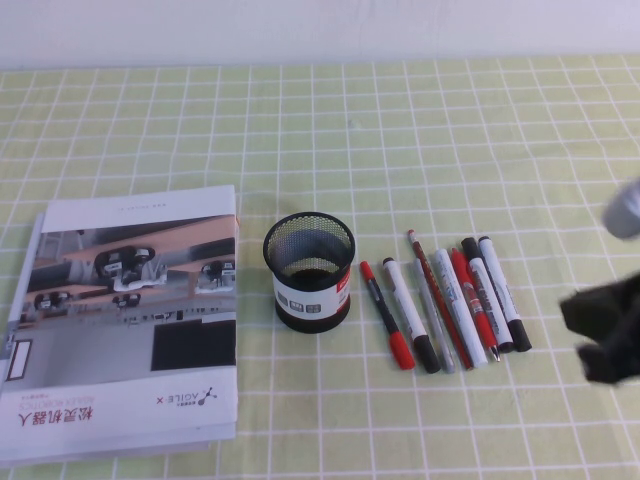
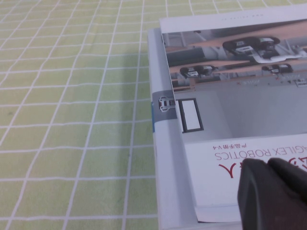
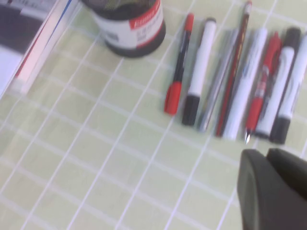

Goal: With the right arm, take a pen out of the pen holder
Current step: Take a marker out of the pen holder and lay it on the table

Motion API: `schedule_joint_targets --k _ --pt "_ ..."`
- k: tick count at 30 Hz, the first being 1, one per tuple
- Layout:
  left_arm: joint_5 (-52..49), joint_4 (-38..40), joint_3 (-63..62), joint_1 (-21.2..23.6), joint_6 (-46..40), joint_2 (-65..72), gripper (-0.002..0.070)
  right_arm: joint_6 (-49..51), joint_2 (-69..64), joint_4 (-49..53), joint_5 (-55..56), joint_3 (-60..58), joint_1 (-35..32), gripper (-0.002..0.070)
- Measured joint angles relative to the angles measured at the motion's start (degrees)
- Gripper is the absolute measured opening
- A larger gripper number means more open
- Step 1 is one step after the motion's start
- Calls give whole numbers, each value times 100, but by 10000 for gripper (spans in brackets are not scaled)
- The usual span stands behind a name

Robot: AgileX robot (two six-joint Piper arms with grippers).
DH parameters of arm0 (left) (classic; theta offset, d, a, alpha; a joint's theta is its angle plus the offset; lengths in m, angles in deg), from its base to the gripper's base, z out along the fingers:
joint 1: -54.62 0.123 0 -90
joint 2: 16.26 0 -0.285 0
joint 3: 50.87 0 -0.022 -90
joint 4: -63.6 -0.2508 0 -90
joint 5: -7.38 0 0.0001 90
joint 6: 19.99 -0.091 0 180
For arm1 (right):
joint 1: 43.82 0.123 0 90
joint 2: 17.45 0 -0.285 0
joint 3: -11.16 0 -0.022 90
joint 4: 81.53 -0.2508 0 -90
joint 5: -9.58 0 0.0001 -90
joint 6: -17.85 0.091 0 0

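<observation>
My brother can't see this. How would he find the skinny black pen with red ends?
From the black mesh pen holder, right of the booklet under the left gripper, pens lie in a row toward the right gripper. The skinny pen lies nearest the holder: black with red ends, thinner than the white marker beside it.

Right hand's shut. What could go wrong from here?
1. No pen shows in the holder; all lie on the table beside it, so a reach inside may find nothing.
2. The pens lie packed side by side; a pinch may take two or roll them.
3. The right hand, right of the pens, is shut and must open first. The left hand hovers over the book.
</observation>
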Motion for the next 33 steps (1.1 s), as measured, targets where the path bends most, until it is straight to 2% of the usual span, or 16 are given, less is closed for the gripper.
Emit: schedule_joint_targets --k 4,10,15,19,23,26,33 --pt "0 0 0 0 0 0 -6 0 776 -80 -137 -394 0 -12" --pt "0 0 0 0 0 0 -6 22 1522 382 -81 -1078 0 -12" --pt "0 0 0 0 0 0 -6 684 1919 928 517 -1816 0 -12" --pt "0 0 0 0 0 0 -6 996 2281 1269 1162 -2465 -463 -12" --pt "0 0 0 0 0 0 -6 1101 3040 1366 2243 -3553 -1768 -12" --pt "0 0 0 0 0 0 -6 1115 3615 1356 2920 -4150 -2359 -12" --pt "0 0 0 0 0 0 -6 1115 4797 1356 3423 -4962 -2906 -13"
